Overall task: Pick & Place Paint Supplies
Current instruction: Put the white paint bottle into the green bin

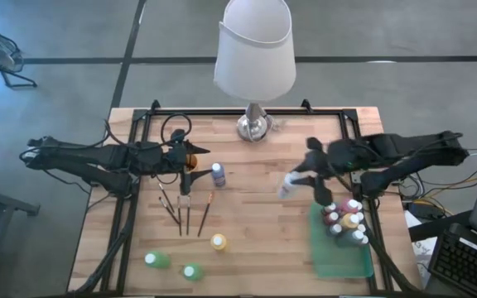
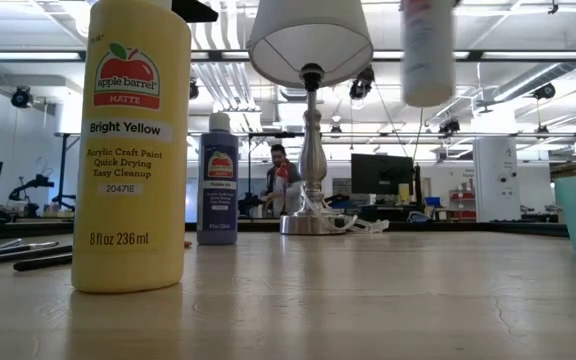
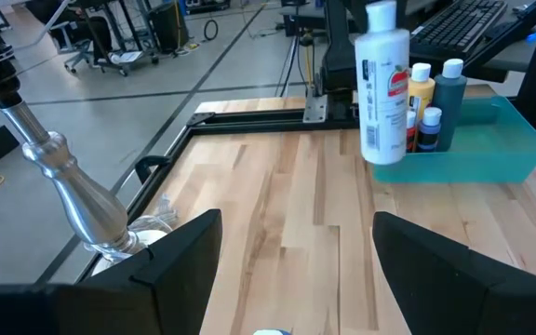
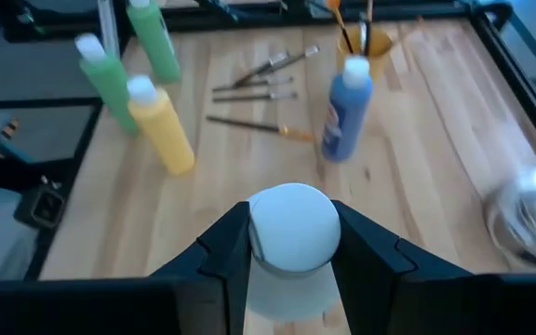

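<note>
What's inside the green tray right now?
The green tray holds a cluster of white-capped paint bottles at its far end, yellow and dark ones among them. Bottles behind those are hidden, so no exact count.

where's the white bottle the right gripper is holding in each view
High view: the white bottle sits right of centre, at the right gripper, left of the green tray.
Low view: it hangs at the top, right of the lamp, clear of the table.
Left wrist view: upright, at the top, right of centre, in front of the tray.
Right wrist view: bottom centre, its cap between the fingers.
Shared landmark: the lamp.
</note>
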Robot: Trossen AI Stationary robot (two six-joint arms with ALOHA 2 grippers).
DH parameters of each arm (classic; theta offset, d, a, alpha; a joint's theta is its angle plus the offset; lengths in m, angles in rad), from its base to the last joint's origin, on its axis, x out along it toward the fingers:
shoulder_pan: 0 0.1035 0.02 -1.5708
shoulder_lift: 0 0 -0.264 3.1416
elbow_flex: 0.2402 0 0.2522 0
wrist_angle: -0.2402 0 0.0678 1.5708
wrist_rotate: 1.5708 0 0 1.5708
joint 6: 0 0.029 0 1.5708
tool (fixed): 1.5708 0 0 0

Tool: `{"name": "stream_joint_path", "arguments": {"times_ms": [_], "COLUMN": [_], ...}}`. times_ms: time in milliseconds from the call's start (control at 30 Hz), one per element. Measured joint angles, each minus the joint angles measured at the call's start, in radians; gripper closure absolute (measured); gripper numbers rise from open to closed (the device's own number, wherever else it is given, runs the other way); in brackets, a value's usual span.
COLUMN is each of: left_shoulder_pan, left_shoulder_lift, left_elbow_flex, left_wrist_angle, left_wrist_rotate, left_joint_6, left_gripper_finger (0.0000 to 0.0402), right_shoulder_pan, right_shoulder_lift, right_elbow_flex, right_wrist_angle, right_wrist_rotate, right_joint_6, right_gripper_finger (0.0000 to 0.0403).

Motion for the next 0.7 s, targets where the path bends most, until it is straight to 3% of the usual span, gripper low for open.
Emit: {"name": "stream_joint_path", "arguments": {"times_ms": [133, 433, 700], "left_shoulder_pan": [0.000, 0.000, 0.000], "left_shoulder_lift": [0.000, 0.000, 0.000], "left_elbow_flex": [0.000, 0.000, 0.000], "left_wrist_angle": [0.000, 0.000, 0.000], "left_wrist_rotate": [0.000, 0.000, 0.000], "left_joint_6": [-0.002, -0.026, -0.042], "left_gripper_finger": [0.0117, 0.0117, 0.0117], "right_shoulder_pan": [0.084, 0.223, 0.337], "right_shoulder_lift": [-0.093, -0.262, -0.336], "right_elbow_flex": [-0.077, -0.246, -0.341], "right_wrist_angle": [-0.080, -0.075, -0.075], "right_wrist_rotate": [0.095, 0.099, 0.192], "right_joint_6": [0.092, 0.203, 0.280], "right_gripper_finger": [0.0289, 0.0289, 0.0289]}}
